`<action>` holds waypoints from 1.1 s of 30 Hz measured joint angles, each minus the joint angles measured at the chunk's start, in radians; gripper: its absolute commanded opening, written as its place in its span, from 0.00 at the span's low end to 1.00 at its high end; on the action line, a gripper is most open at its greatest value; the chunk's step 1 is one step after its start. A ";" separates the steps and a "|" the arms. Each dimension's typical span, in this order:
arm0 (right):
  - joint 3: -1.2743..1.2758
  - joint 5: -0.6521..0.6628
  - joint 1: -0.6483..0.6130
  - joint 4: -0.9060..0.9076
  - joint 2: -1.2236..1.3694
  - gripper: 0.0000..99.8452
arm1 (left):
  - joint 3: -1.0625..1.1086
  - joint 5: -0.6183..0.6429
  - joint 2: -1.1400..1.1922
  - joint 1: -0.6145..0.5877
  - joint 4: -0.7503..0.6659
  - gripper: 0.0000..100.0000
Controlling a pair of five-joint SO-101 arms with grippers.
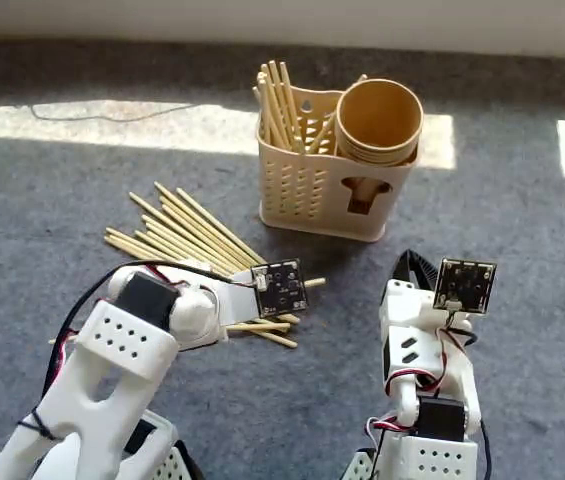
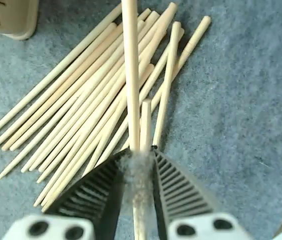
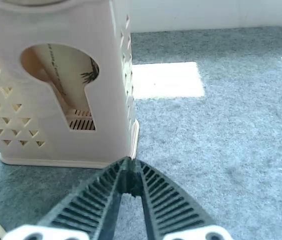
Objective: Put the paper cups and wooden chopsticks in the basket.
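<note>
Several loose wooden chopsticks (image 1: pixel 187 235) lie fanned on the grey carpet left of the cream basket (image 1: pixel 322 195). Inside the basket stand a stack of paper cups (image 1: pixel 379 120) and a bundle of chopsticks (image 1: pixel 280 100). My left arm (image 1: pixel 152 320) is over the near end of the pile. In the left wrist view my left gripper (image 2: pixel 140 150) is shut on a chopstick (image 2: pixel 131 75), with a second stick (image 2: pixel 145 125) beside it, above the pile (image 2: pixel 71 115). My right gripper (image 3: pixel 130 161) is shut and holds nothing, close to the basket's (image 3: pixel 56 125) near corner. A cup (image 3: pixel 56 75) shows through the handle hole.
Grey carpet (image 1: pixel 522 230) lies open to the right of the basket and between the two arms. Bright sunlit patches (image 1: pixel 92 125) cross the floor behind. A thin cable (image 1: pixel 92 112) lies at the far left. My right arm (image 1: pixel 432 340) stands in front of the basket.
</note>
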 measured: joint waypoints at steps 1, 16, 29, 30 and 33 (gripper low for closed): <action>0.000 0.000 0.000 0.000 0.000 0.01 | -0.017 0.026 -0.021 -0.002 0.000 0.01; 0.000 0.000 0.000 0.000 0.000 0.01 | -0.305 0.384 -0.121 -0.003 -0.081 0.01; 0.000 0.000 0.000 0.000 0.000 0.01 | -0.413 0.663 -0.121 -0.003 -0.466 0.01; 0.000 0.000 0.000 0.000 0.000 0.01 | -0.413 0.684 -0.121 -0.003 -0.505 0.01; 0.000 0.000 0.000 0.000 0.000 0.01 | -0.413 0.741 -0.121 -0.002 -0.628 0.01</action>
